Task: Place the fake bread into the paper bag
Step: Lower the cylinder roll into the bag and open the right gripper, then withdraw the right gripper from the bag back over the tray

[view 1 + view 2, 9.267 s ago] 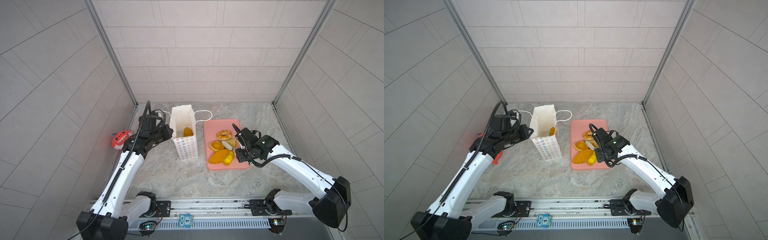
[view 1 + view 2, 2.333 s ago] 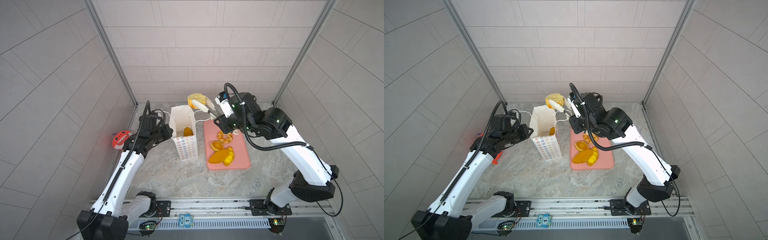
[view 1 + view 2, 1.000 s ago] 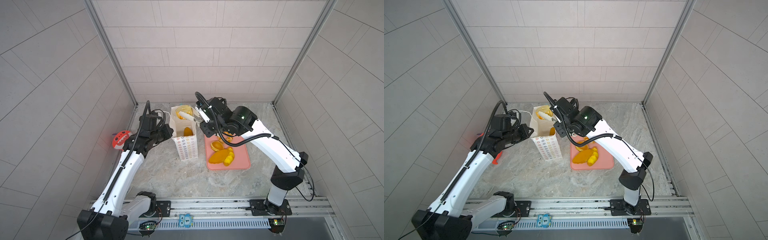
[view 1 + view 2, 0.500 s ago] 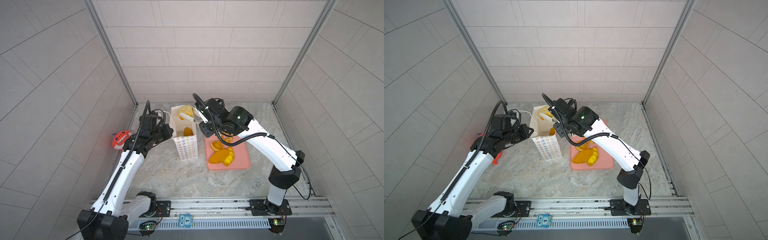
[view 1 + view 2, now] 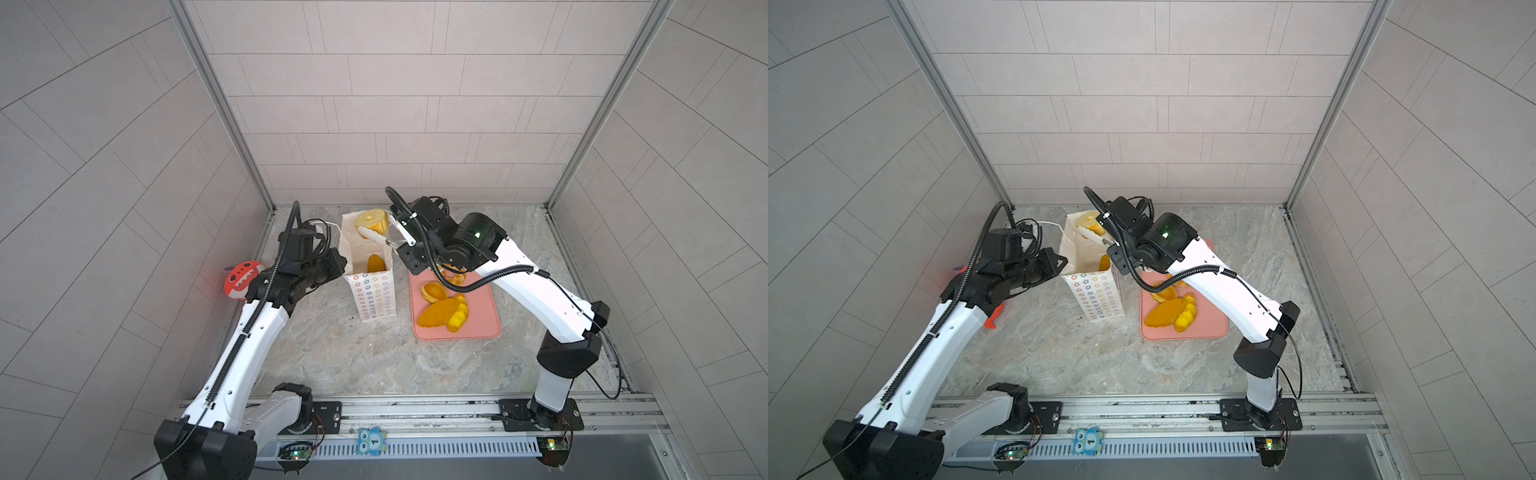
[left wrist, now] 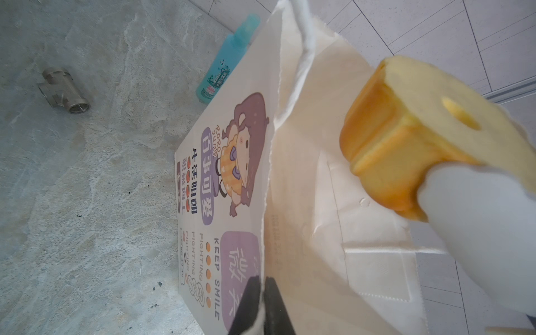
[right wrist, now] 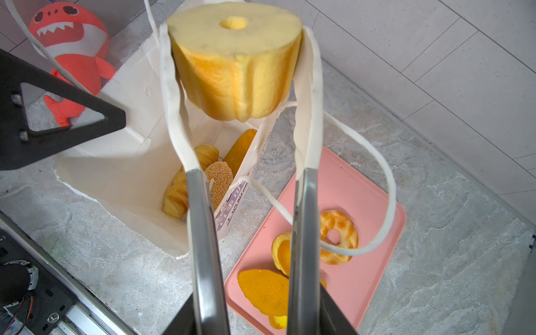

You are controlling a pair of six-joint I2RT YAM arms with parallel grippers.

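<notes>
Surface: grey marbled stone floor [image 5: 374, 365], closed in on three sides by pale tiled walls [image 5: 395, 124]. Both arm bases sit on a rail [image 5: 415, 409] along the near edge.

Paper bag [image 5: 372, 295] stands upright left of centre, mouth open. Left gripper [image 6: 262, 293] is clenched on the bag's rim, black fingers pinching the paper edge. Right gripper [image 7: 238, 58] reaches across the middle and grasps the ring cake [image 5: 371, 220], which touches both white pads. The cake hangs just above the bag mouth, toward the back rim, not inside.

Versus earlier: nine seconds back the right gripper was low over the pink tray [image 5: 478, 320]. Two seconds back it carried the cake high, to the right of the bag. Through the last second it is over the mouth with hardly any shift. Left arm and bag are unchanged throughout.

In the bag: seeded bun [image 7: 222, 179], long loaf [image 7: 239, 148], striped pastry [image 7: 175, 197]. On the tray: twisted ring [image 7: 338, 236], flat oval loaf [image 5: 437, 312], and smaller pieces partly hidden by the right arm.

Around: red shark toy [image 5: 240, 280] by the left wall. A teal bottle [image 6: 226, 63] and a metal pipe fitting [image 6: 62, 94] lie on the floor by the bag. The bag's cord handle [image 7: 387, 203] loops out over the tray and passes behind one right finger; cannot tell whether it is caught.
</notes>
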